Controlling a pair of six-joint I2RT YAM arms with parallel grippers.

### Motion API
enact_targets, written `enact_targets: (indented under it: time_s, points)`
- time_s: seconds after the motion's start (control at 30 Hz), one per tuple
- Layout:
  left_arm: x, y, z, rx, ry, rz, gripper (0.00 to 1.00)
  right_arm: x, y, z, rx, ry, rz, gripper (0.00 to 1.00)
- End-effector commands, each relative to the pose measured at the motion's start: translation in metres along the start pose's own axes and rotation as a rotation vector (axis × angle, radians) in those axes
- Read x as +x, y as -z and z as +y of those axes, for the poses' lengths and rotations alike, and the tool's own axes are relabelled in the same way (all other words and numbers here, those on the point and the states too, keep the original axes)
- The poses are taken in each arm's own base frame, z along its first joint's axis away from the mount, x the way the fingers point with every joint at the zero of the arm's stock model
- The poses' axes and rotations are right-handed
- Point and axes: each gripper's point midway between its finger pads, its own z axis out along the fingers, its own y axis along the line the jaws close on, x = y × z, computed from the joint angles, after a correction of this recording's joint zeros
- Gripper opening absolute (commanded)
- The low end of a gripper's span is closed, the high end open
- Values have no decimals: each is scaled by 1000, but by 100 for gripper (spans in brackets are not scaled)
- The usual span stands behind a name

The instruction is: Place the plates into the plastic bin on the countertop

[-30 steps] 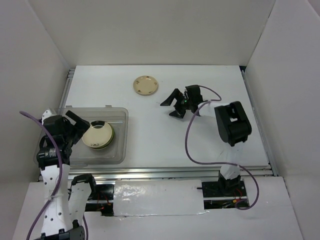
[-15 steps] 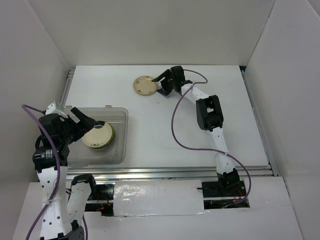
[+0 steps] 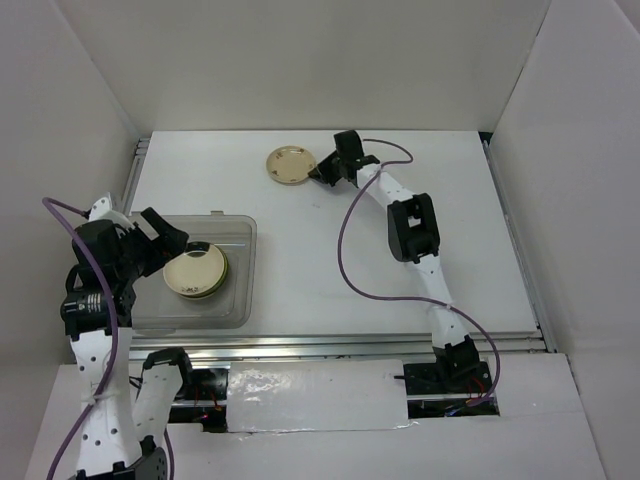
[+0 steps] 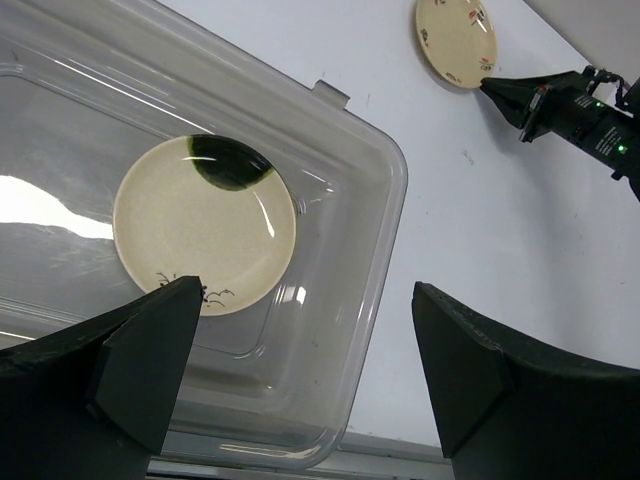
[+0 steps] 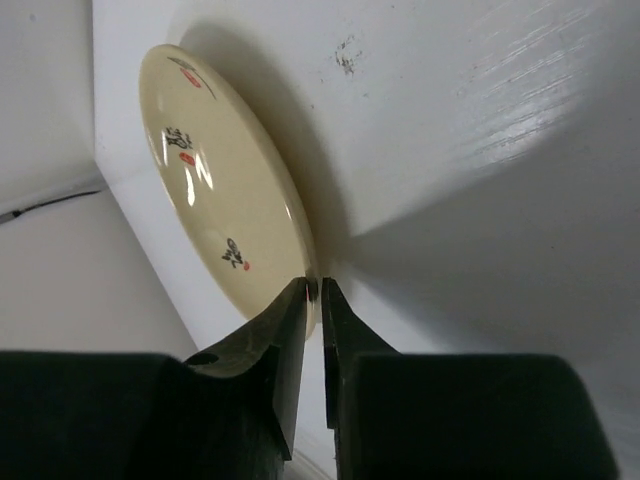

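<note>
A cream plate with small dark and red marks lies on the white countertop at the back. My right gripper reaches its right edge, jaws nearly together and pinching the rim. The clear plastic bin sits at the front left. In it is a stack of plates with a cream plate with a dark green patch on top and a lime green edge showing beneath. My left gripper hangs open above the bin, holding nothing.
White walls enclose the countertop on three sides. Metal rails run along its left, right and front edges. A purple cable loops over the countertop beside the right arm.
The right arm stretched from mid-table to the back plate and its jaws closed onto the rim. The left gripper stayed open over the bin, shifting slightly.
</note>
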Motion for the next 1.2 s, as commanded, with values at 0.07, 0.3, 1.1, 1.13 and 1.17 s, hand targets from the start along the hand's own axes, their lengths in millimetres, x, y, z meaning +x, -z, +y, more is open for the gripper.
enact_targets:
  time_s: [0.07, 0.3, 1.1, 1.13, 1.17]
  points:
    - [2, -11, -4, 39, -37, 22, 99, 9, -2, 2, 2, 44, 8, 30]
    - [-2, -8, -2, 24, -58, 8, 99, 16, -9, 10, -8, 52, 5, 38]
    - [-9, -28, -98, 492, -128, 173, 99, 37, 186, 28, 80, 583, -133, 0]
    - [-5, -41, -106, 516, -138, 221, 99, 44, 219, 44, 27, 618, -131, 0]
    - [-11, -37, -121, 566, -165, 228, 99, 61, 224, 25, 34, 637, -60, 0]
